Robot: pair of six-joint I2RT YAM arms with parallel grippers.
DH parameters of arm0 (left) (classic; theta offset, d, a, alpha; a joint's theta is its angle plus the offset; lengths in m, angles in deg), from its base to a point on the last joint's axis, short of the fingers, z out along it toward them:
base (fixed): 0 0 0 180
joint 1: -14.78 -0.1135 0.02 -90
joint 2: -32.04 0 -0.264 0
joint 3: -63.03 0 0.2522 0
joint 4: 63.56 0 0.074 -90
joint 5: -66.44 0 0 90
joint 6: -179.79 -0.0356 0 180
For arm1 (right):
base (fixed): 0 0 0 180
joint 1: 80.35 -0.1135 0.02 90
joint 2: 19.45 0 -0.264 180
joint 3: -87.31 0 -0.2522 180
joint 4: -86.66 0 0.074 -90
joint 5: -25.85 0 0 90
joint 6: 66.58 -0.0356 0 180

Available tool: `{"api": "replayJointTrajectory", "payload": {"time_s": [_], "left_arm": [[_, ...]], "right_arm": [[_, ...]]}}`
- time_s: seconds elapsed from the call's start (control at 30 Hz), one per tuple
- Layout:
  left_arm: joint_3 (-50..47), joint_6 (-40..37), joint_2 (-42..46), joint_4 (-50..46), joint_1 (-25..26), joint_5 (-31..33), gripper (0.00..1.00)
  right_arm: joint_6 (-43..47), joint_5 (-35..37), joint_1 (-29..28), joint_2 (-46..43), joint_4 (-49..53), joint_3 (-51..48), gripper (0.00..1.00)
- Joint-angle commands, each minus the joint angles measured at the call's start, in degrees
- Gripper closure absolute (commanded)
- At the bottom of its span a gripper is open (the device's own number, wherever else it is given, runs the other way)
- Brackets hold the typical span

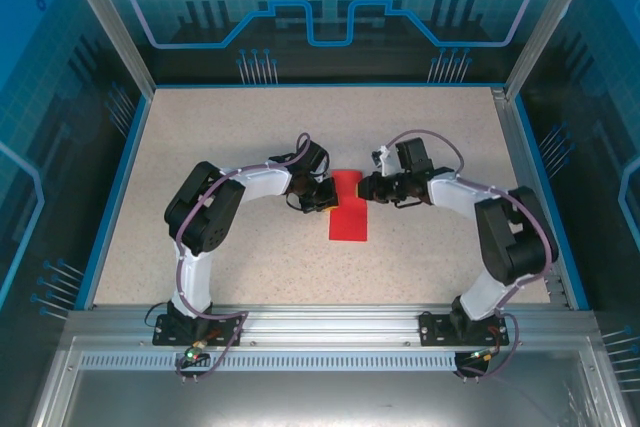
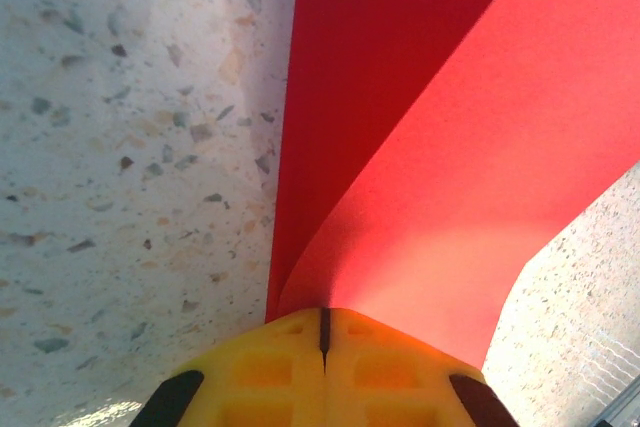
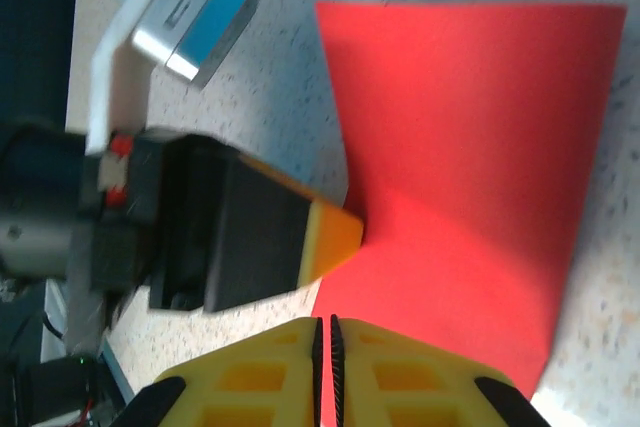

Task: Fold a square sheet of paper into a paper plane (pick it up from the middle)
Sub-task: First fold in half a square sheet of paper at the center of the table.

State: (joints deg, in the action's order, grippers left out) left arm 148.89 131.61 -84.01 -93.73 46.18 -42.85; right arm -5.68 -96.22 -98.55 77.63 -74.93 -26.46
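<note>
The red sheet of paper (image 1: 348, 219) was seen at the middle of the speckled table (image 1: 250, 117), between the two grippers, its long axis running from the near edge toward the far one. Its near part was laid flat, while its far part was lifted and curved. The left gripper (image 2: 323, 315) was pressed shut on the sheet's raised left edge. The right gripper (image 3: 325, 325) was closed to a thin slit at the opposite edge; whether paper was caught there could not be told
</note>
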Motion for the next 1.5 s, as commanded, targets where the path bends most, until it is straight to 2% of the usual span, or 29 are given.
{"api": "replayJointTrajectory", "payload": {"time_s": [0.0,0.47,0.77,1.13,1.33,1.47], "left_arm": [[-2.1,-1.1,-3.0,-3.6,0.6,2.0,1.00],[-2.4,-1.7,-3.2,-4.0,0.6,2.3,1.00],[-2.5,-2.0,-3.3,-4.4,0.6,2.7,1.00],[-2.3,-2.0,-3.6,-4.4,0.6,2.8,1.00],[-2.7,-1.8,-3.6,-4.1,0.5,2.7,1.00],[-2.8,-2.0,-3.3,-4.3,0.6,2.8,1.00]], "right_arm": [[-0.6,-1.0,1.1,4.5,0.2,2.1,0.86],[2.5,3.8,2.0,11.9,-0.7,0.4,0.85],[2.1,-0.4,2.4,7.6,1.2,4.6,0.84],[3.2,0.4,3.6,15.0,1.9,8.5,0.84],[4.5,3.0,3.6,16.9,2.9,7.7,0.84],[4.7,1.7,3.6,16.2,5.0,9.7,0.83]]}}
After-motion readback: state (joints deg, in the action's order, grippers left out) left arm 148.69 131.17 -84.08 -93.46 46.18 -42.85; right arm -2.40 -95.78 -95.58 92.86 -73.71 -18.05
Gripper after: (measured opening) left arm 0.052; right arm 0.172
